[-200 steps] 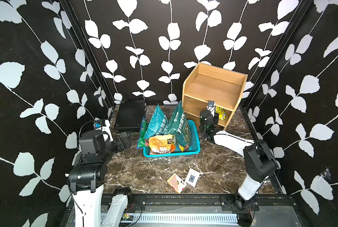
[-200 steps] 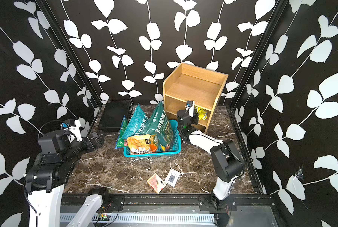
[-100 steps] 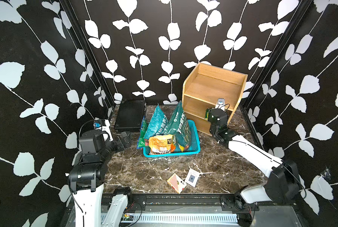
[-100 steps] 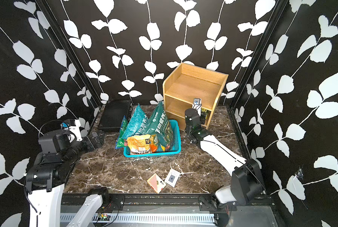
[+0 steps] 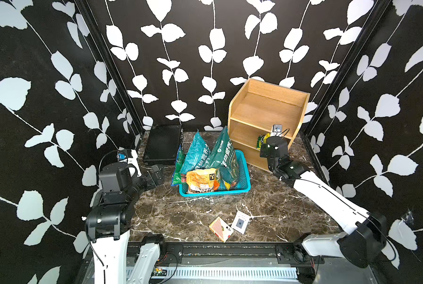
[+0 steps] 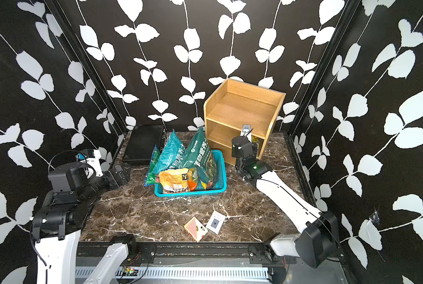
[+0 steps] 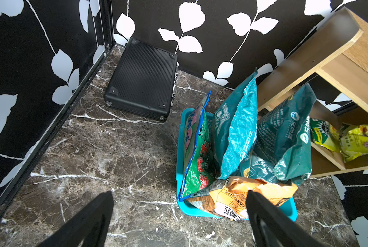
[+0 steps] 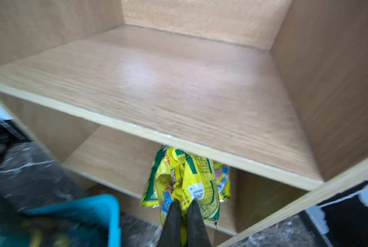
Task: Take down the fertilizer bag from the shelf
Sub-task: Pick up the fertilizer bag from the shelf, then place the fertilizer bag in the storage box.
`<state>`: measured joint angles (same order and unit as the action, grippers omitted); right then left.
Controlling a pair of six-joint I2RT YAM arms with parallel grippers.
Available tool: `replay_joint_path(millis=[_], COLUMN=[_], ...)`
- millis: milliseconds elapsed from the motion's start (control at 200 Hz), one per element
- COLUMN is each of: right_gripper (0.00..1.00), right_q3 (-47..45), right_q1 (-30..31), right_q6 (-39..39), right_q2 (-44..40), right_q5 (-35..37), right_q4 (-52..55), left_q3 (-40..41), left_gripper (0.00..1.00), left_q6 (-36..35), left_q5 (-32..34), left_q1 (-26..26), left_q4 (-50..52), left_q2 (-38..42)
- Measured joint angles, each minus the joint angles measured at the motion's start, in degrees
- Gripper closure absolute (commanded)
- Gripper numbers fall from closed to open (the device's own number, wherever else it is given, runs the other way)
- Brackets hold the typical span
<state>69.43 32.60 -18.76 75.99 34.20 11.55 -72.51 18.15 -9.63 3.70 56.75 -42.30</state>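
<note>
Left gripper point(image 5: 157, 172) is hanging well above the table's left edge. Its fingers point(image 7: 89, 220) are spread wide and gripping nothing, well apart from the shelf.

Black case point(image 5: 161, 145) is lying flat behind it. Turquoise basket point(image 5: 215, 193) is sitting mid-table, holding several upright bags.

Shelf point(image 5: 267, 110) is standing at back right. Fertilizer bag point(image 8: 189, 181) is sitting on the middle tier, at its right end, near the front edge.

Right gripper point(image 8: 184, 202) is reaching into that tier, jaws pressed nearly together, pinching a crumpled fold of the yellow bag.

Key relation: the bag is lying straight ahead of the right fingertips. Its length seems to be running back into the compartment, with the upper board just overhead. I'm judging that the pull should come straight out frontward before lowering. Right arm is plainly the nearer.

Both top views are hiding the pinch behind the wrist, and only the right wrist view is showing it. The left wrist view is showing the bag side-on, spreading along the tier.
</note>
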Motion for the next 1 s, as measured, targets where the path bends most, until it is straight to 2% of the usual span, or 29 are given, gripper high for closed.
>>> replay_joint_path(millis=[130,330,510,675,1000], right_gripper=[1.0,1.0,1.0,1.0,1.0], right_q3=[4.9,6.0,7.7,8.1,8.2], right_q1=[0.5,1.9,3.2,4.1,6.1], right_q6=[-5.3,-11.6,-12.8,-12.7,-12.7], right_q2=[-1.3,-4.8,2.4,8.0,8.4], right_q5=[-7.0,-15.5,-21.2,-23.2,-23.5], right_q4=[7.3,10.7,12.1,13.1,11.8], left_q3=[0.2,0.3,0.7,0.8,1.9], left_gripper=[0.01,0.01,0.01,0.01,0.01], left_q6=[0.0,0.0,0.0,-0.3,-1.6], left_q5=[0.0,0.0,-0.4,-1.5,-10.9], left_q1=[0.1,0.1,0.2,0.2,0.2], left_q4=[0.0,0.0,0.0,0.0,-1.5], left_q2=[0.0,0.0,0.6,1.6,0.3])
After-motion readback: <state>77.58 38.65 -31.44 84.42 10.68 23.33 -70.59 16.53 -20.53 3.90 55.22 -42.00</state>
